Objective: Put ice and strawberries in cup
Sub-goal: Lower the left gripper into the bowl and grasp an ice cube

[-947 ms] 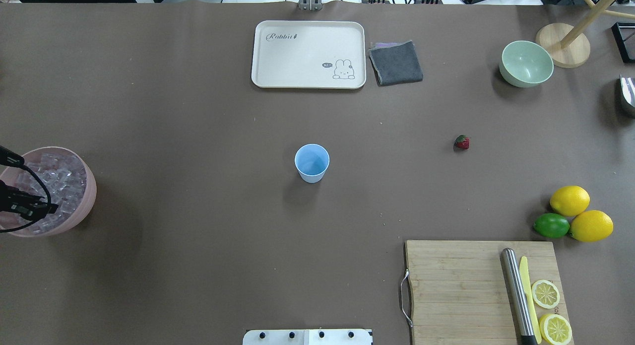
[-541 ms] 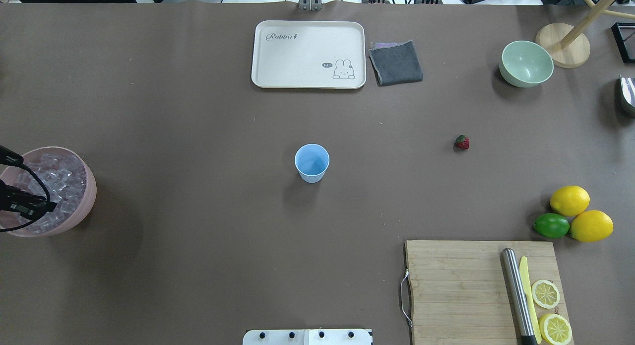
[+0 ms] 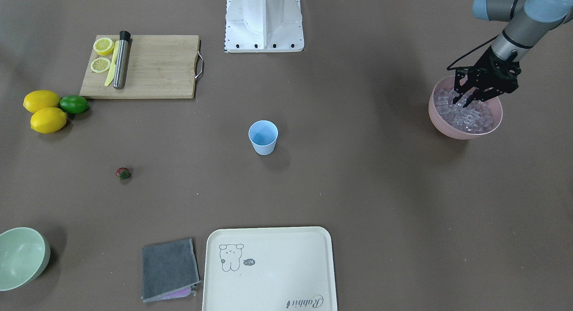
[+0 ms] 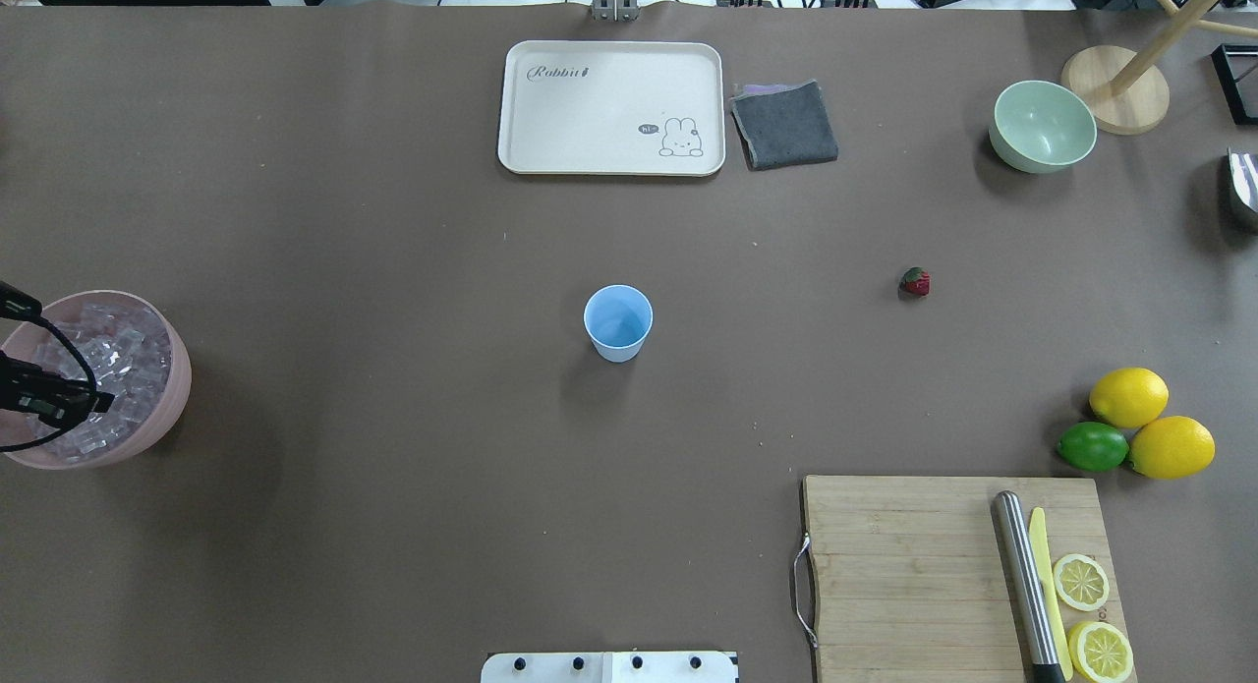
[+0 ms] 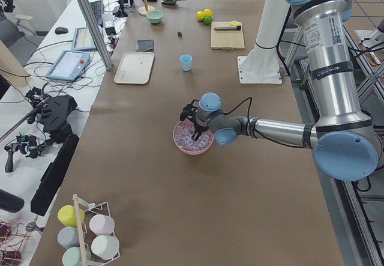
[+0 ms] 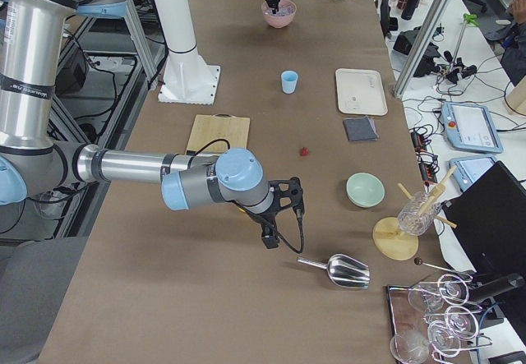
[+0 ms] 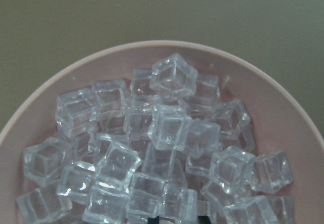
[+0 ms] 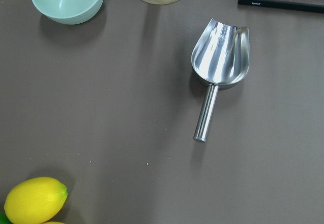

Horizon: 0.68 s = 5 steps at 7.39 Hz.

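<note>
Brown-covered table (image 4: 393,221), robot base (image 4: 609,666) at mid near edge. Obs. by item:

Ice: heap of small clear glassy ice cubes (image 7: 169,128) fills round pink plastic bowl (image 4: 180,373) at table's left end. Left gripper (image 3: 463,103) pts down into bowl. Its black fingers (image 3: 457,92) are narrowly parted, tips sunk among top cubes on robot-side part of heap. Cubes touch the tips. Can't tell whether one is clamped btwn them: wrist cam shows only cubes & bowl rim, w/ dark slivers at bottom edge.

Cup: small light-blue tapered plastic cup (image 4: 618,321) stands upright at table centre, mouth up. Well apart from left gripper, off to its right, bare table btwn.

Strawberry: tiny dark red strawberry w/ green top (image 4: 915,282) lies on table further right of cup, well apart from cup & from both grippers. Sits roughly btwn cup and pale green round bowl (image 4: 1044,125).

Right gripper (image 6: 271,231) seen only in right-side cam. Hangs over right end of table, near shiny metal scoop (image 8: 219,52), not touching it. Wide open. Strawberry lies well apart from it, toward table middle.

Misc: cream rectangular tray w/ rabbit drawing (image 4: 590,103) at far edge, folded grey cloth (image 4: 784,125) just beside it. Two yellow lemons (image 4: 1128,396) touch green lime (image 4: 1092,446). Bamboo cutting board (image 4: 904,565) sits near them.
</note>
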Available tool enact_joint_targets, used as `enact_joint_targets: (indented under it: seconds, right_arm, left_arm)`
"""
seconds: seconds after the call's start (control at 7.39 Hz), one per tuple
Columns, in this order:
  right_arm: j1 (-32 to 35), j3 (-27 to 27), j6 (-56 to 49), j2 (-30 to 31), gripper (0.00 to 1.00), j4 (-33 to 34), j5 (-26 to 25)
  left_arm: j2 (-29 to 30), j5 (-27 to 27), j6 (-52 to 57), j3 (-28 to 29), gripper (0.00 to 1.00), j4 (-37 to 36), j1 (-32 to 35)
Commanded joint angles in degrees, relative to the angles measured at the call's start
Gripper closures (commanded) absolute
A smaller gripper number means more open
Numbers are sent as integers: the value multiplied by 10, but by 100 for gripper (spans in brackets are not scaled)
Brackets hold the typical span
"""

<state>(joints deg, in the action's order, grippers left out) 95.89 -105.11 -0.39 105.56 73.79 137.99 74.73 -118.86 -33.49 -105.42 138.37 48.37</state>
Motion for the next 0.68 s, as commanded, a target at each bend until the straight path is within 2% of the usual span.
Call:
enact_joint_targets:
  seconds: [0.0, 0.41, 0.54]
  right_arm:
    - [0, 0, 0, 0, 0, 0, 0]
    - [0, 0, 0, 0, 0, 0, 0]
    - [0, 0, 1, 0, 0, 0, 0]
  left_arm:
    - [17, -69, 1, 0, 100, -1, 55]
    - [69, -72, -14, -2, 100, 1, 81]
    - [106, -72, -66, 0, 100, 2, 81]
